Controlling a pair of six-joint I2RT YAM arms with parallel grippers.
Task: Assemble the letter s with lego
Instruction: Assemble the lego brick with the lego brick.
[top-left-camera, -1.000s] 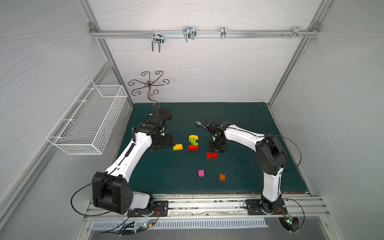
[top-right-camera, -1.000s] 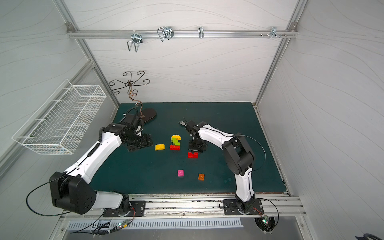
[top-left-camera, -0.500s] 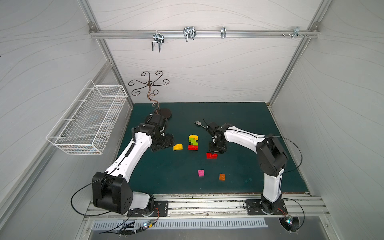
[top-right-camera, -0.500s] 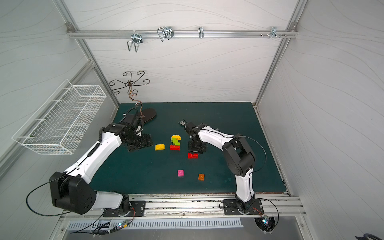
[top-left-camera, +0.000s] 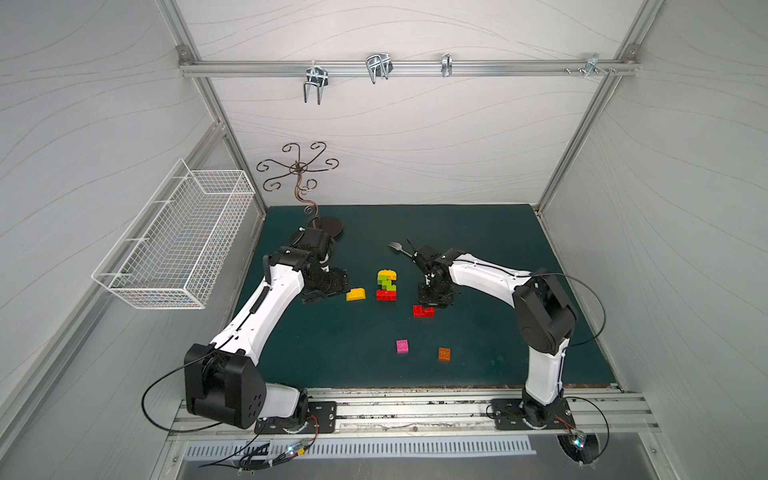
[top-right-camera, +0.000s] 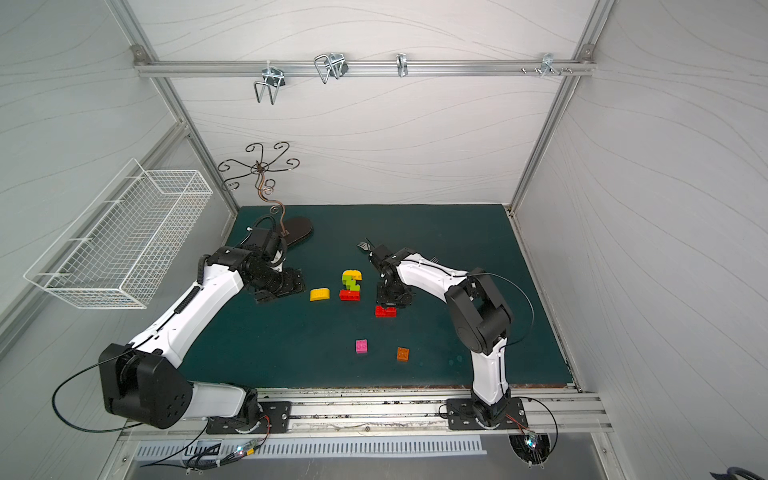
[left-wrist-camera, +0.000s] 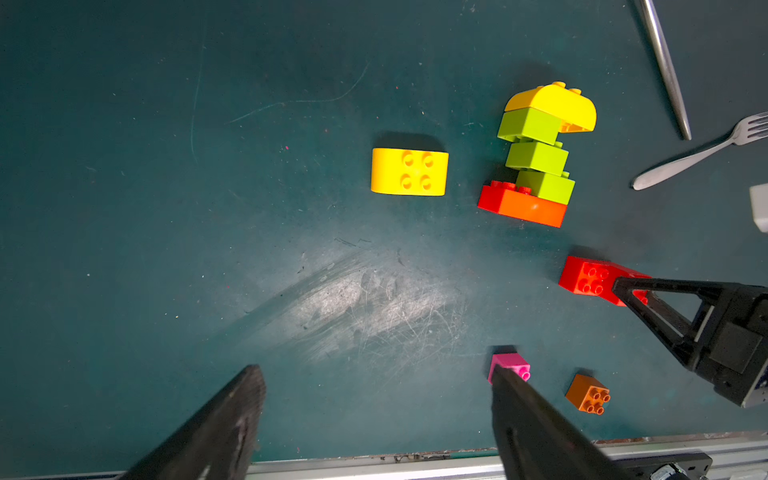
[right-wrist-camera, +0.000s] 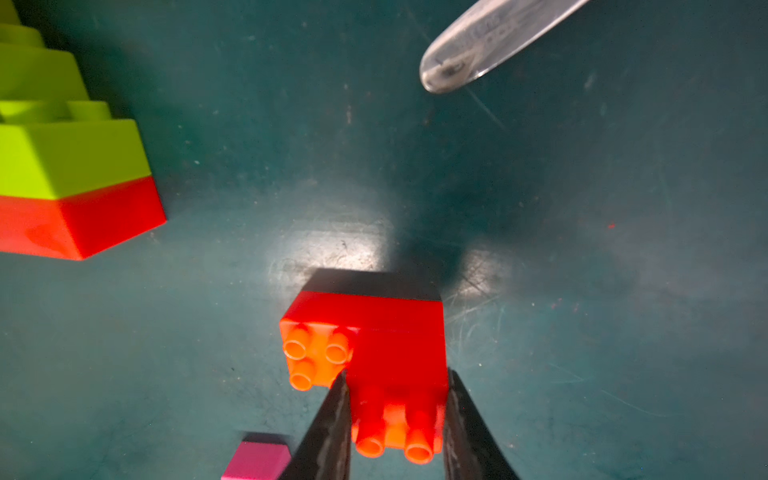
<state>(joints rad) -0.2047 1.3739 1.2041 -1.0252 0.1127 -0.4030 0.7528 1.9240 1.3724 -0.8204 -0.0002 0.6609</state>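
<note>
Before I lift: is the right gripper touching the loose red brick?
Touching. The right wrist view shows the right gripper shut on the red brick, fingers pressed against both its sides.

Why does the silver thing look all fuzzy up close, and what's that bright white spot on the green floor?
In the right wrist view the metal handle is out of focus, and light glares off the mat behind the red brick. In the left wrist view the pale patch is glare on scuffed mat; the yellow brick looks sharp.
</note>
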